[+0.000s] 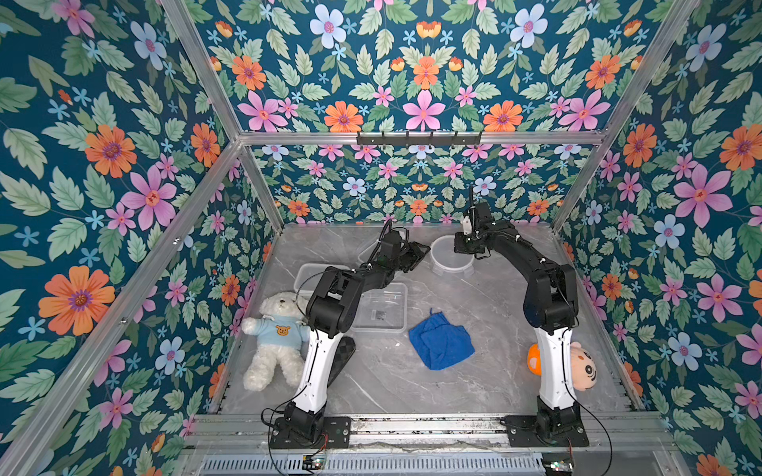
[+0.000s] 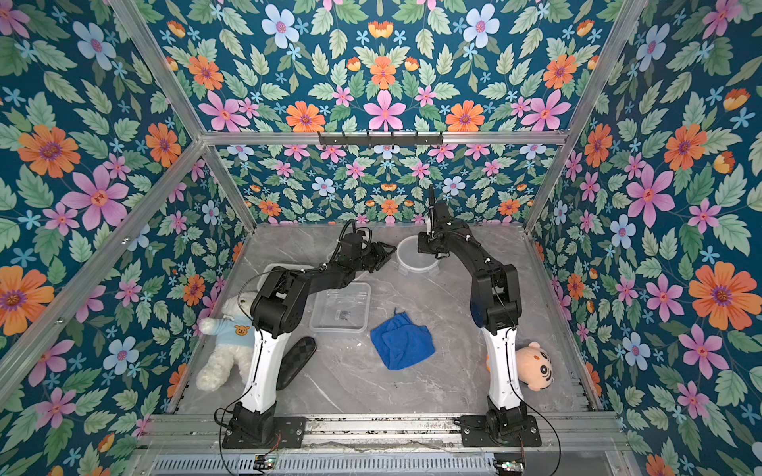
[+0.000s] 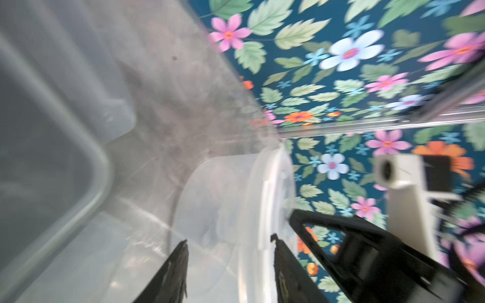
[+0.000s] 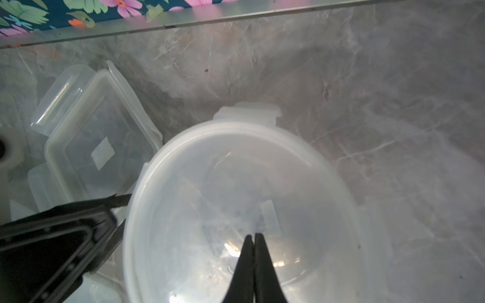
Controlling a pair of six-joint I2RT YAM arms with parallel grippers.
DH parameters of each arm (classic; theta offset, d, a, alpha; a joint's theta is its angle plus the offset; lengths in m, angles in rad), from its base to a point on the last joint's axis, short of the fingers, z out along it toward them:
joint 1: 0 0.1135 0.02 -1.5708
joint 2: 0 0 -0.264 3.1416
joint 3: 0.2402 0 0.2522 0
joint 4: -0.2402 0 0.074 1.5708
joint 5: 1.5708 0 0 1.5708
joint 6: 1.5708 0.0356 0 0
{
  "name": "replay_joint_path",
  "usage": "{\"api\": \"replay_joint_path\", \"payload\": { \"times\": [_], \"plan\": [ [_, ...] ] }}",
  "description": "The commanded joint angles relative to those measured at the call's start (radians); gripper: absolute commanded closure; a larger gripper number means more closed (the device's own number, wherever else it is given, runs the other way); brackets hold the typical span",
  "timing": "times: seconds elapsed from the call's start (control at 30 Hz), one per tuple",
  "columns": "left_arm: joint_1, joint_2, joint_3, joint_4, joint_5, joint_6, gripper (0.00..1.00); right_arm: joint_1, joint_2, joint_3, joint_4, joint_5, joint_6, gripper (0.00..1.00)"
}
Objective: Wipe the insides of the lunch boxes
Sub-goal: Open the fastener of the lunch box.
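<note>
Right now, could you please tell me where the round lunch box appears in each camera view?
In a top view: round lunch box, far middle, slightly right of centre.
In a top view: the box, same place.
Left wrist: side-on and blurred, just beyond the open left pincer.
Right wrist: filling the middle, beneath the shut right pincer.
Shared landmark: that right pincer at the box.

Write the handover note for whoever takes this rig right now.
Left gripper: open, empty, at the outer wall of the round lunch box.
Right gripper: shut, empty, over that box.
Blue cloth: unheld on the table, near the rectangular lunch box; square lunch box partly hidden by the left arm.
Done: no wiping visible.
Left: take the cloth, wipe all four insides.
</note>
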Motion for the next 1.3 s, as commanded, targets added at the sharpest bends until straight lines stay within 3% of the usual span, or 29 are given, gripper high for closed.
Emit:
{"api": "replay_joint_path", "payload": {
  "times": [0.0,0.3,0.47,0.57,0.67,0.87,1.03,1.2,1.27],
  "plan": [
    [0.012,0.021,-0.017,0.267,0.009,-0.122,0.44,-0.015,0.043,0.007,-0.229,0.090,-0.032,1.00],
    [0.008,0.133,0.079,0.340,0.064,-0.224,0.42,-0.017,0.049,0.038,-0.254,0.108,-0.043,1.00],
    [-0.011,0.100,0.091,0.152,0.079,-0.142,0.43,-0.018,0.063,0.065,-0.267,0.109,-0.041,1.00],
    [-0.020,0.093,0.084,0.139,0.090,-0.135,0.43,-0.017,0.077,0.093,-0.283,0.112,-0.044,1.00],
    [-0.025,0.105,0.088,0.185,0.106,-0.180,0.48,-0.018,0.080,0.098,-0.282,0.114,-0.044,1.00],
    [-0.058,0.103,0.091,0.167,0.106,-0.192,0.48,-0.018,0.095,0.125,-0.290,0.116,-0.051,1.00],
    [-0.069,0.106,0.059,0.216,0.104,-0.231,0.58,-0.017,0.097,0.128,-0.290,0.124,-0.061,1.00],
    [-0.072,0.064,-0.001,0.221,0.100,-0.227,0.44,-0.017,0.049,0.080,-0.274,0.112,-0.060,1.00],
    [-0.068,0.041,-0.022,0.205,0.095,-0.208,0.43,-0.018,-0.005,0.021,-0.241,0.102,-0.057,1.00]
  ]
}}
